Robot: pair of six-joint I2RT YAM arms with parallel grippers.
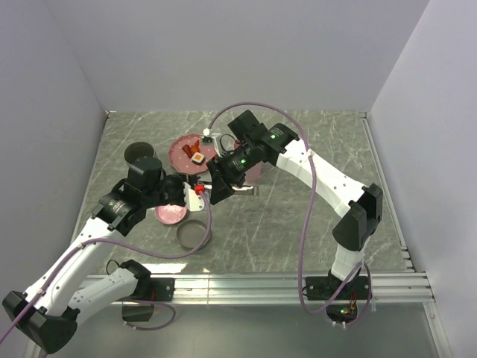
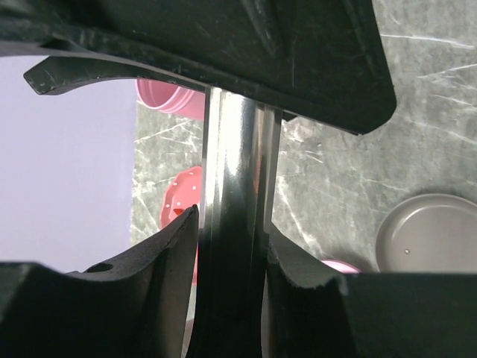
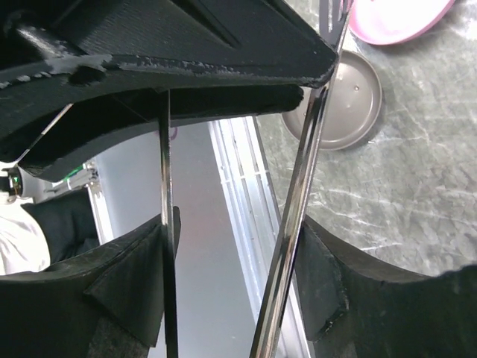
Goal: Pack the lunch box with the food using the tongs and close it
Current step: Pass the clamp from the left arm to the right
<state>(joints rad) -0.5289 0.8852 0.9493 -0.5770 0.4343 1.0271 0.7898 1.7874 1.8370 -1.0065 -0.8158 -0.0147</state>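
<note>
The pink dotted plate (image 1: 179,151) at the back holds the food: a red-orange strip (image 1: 191,143) and a white cube with an orange top (image 1: 197,158). In front of it sit a small pink dish and a round grey dish (image 1: 192,233). My left gripper (image 1: 192,195) (image 2: 232,224) is shut on the silvery tongs (image 2: 238,164), whose two arms are pressed together between its pads. Just to the right, my right gripper (image 1: 220,188) (image 3: 235,224) is part open around the tongs (image 3: 298,201), a pad outside each spread arm. The tongs' tips stick out to the right.
A dark cup (image 1: 138,154) stands at the back left. A pinkish dish (image 1: 252,171) lies partly under my right arm. The grey dish (image 3: 346,97) and the small pink dish lie ahead of my right gripper. The aluminium rail (image 1: 283,283) runs along the near edge.
</note>
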